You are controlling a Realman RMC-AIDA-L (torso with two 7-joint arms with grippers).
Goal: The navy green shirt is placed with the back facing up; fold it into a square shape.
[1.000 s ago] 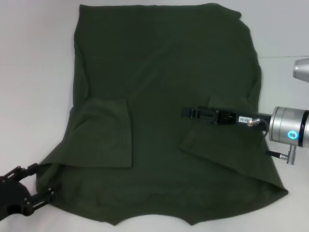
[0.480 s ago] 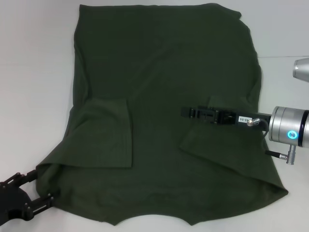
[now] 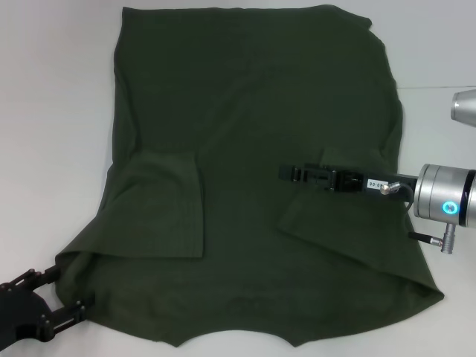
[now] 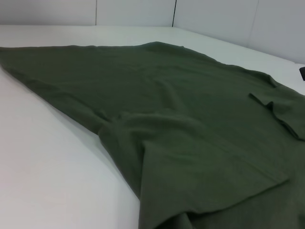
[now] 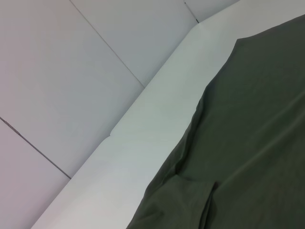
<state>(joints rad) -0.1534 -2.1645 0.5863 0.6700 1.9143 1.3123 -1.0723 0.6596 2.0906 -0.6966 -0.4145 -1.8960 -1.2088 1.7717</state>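
Note:
The navy green shirt (image 3: 253, 111) lies spread on the white table (image 3: 52, 111), plain back up. Both sleeves are folded inward, the left sleeve (image 3: 163, 204) and the right sleeve (image 3: 338, 219) resting on the back. My left gripper (image 3: 68, 288) is at the shirt's near left corner, open, with its fingertips at the cloth's edge. My right gripper (image 3: 286, 172) hovers low over the folded right sleeve, pointing toward the shirt's middle. The left wrist view shows the shirt (image 4: 167, 119) with a folded sleeve close by. In the right wrist view the shirt (image 5: 257, 143) and a sleeve fold appear.
Bare white table (image 4: 52, 162) lies to the left of the shirt and beyond its far hem. Grey wall panels (image 5: 71, 71) rise behind the table's far edge. A silver arm segment (image 3: 465, 106) shows at the right border.
My left gripper has shifted a little toward the near edge while staying at the shirt's corner. The right arm and the shirt have not moved.

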